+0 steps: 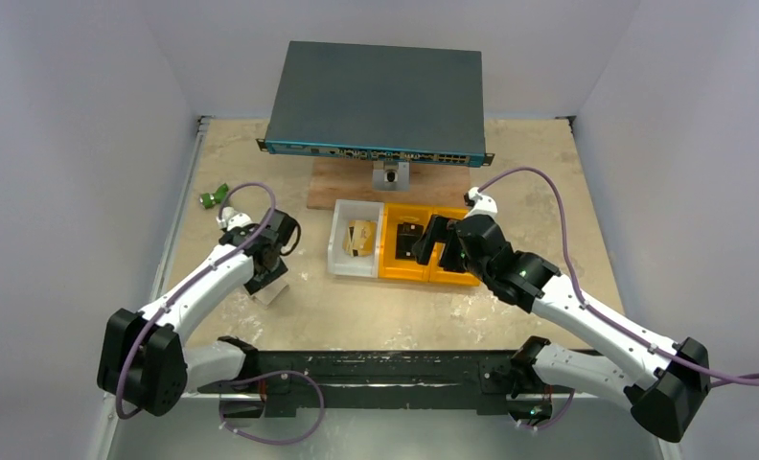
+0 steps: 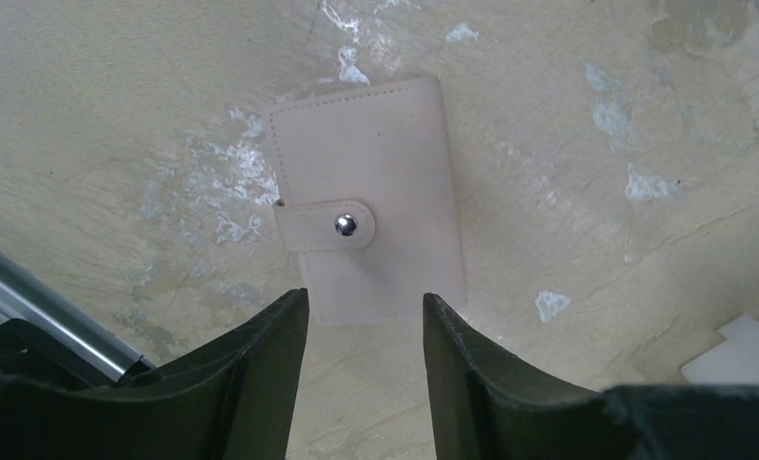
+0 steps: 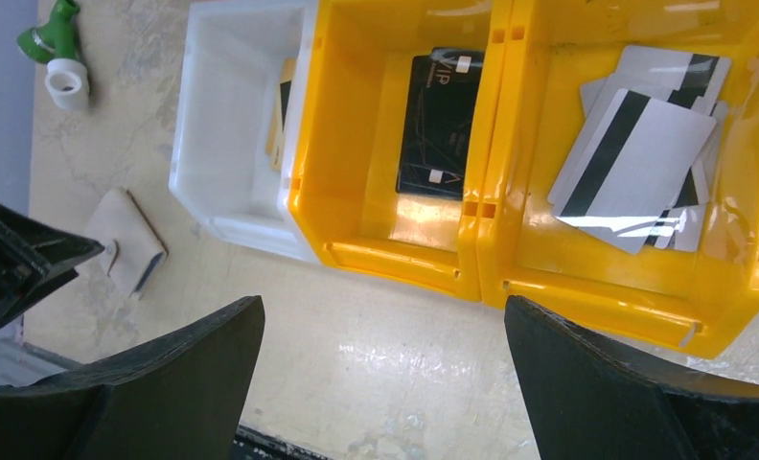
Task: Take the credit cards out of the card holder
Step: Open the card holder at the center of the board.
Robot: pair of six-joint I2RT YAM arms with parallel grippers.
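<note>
Hidden: the tan cards (image 3: pixel 282 105) in the white bin sit half behind its wall, so no count is possible. A white object (image 2: pixel 751 350) is cut off at the corner of the left wrist view. The right gripper covers part of the yellow bins in the top view.
Bins: three in a row, touching: one white bin (image 3: pixel 224 196) and two yellow bins (image 3: pixel 371 206) (image 3: pixel 634 283).
Middle bin: black cards (image 3: pixel 441 125), face up. At least two show; more beneath cannot be ruled out.
Far yellow bin: silver cards (image 3: pixel 644 158) with dark stripes, overlapping, at least three.
Card holder (image 2: pixel 371 163): one, pale, closed, strap snapped. It lies flat on the table (image 1: pixel 548 192), left of the white bin and apart from it.
Left gripper (image 2: pixel 366 307): jaws parted, nothing pinched. The tips are over the holder's near edge; contact is unclear.
Right gripper (image 3: pixel 380 316): jaws spread wide, empty, above the near rims of the yellow bins.
Other: green piece (image 3: pixel 50 27) with a white cap by the table's left edge.
</note>
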